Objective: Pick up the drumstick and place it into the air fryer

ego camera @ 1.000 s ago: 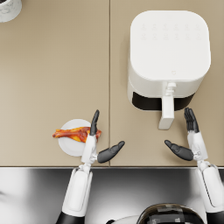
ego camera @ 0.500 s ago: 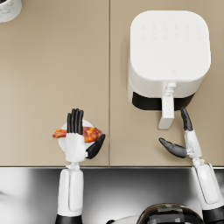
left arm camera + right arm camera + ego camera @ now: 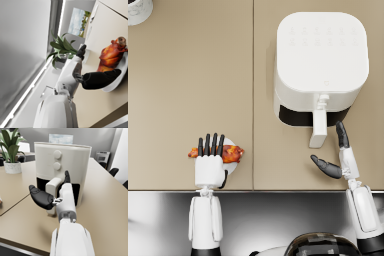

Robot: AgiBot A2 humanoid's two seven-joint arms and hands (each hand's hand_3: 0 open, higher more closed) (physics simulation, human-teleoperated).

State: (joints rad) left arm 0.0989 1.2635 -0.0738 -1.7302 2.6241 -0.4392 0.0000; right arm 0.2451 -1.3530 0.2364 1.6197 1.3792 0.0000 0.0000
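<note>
**Left hand over the drumstick, right hand by the fryer handle**

The drumstick (image 3: 223, 152) lies on a small white plate (image 3: 231, 165) near the front edge of the tan table (image 3: 188, 90), directly under the left hand (image 3: 209, 162). That hand is flat above it, palm down, fingers straight and side by side, pointing away from the robot across the meat. In the left wrist view the thumb (image 3: 100, 79) reaches across the plate's rim just below the drumstick (image 3: 111, 55); the frames do not show whether anything touches the meat, and nothing is gripped.

The right hand (image 3: 338, 157) is open and empty, thumb spread wide from the fingers. The white air fryer (image 3: 320, 65) stands just beyond it, and its handle (image 3: 318, 127) points down toward the hand, just beside the fingertips. In the right wrist view the fingers (image 3: 66, 176) rise next to the handle (image 3: 53, 190) in front of the fryer's dark slot.

A potted plant (image 3: 11, 150) stands far off to the side of the right hand, its white pot (image 3: 138, 10) at the table's far corner.
</note>
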